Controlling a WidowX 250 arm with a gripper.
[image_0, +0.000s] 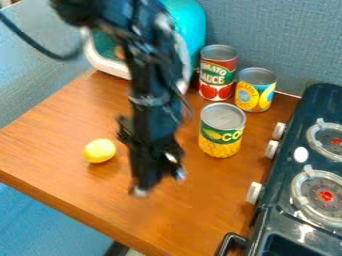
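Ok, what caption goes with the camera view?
Black gripper hanging over a wooden counter, between a lemon and a can.

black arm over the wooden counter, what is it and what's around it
This is a robot arm, seen by a fixed camera looking down at a slant. It comes in from the top, and its gripper hangs over the wooden counter. I can't make out anything held. On the picture's left lies a yellow lemon-like thing; right of the arm stands a yellow-and-green can. Behind are a red can, a yellow-and-blue can and, at the right edge, a dark stove.
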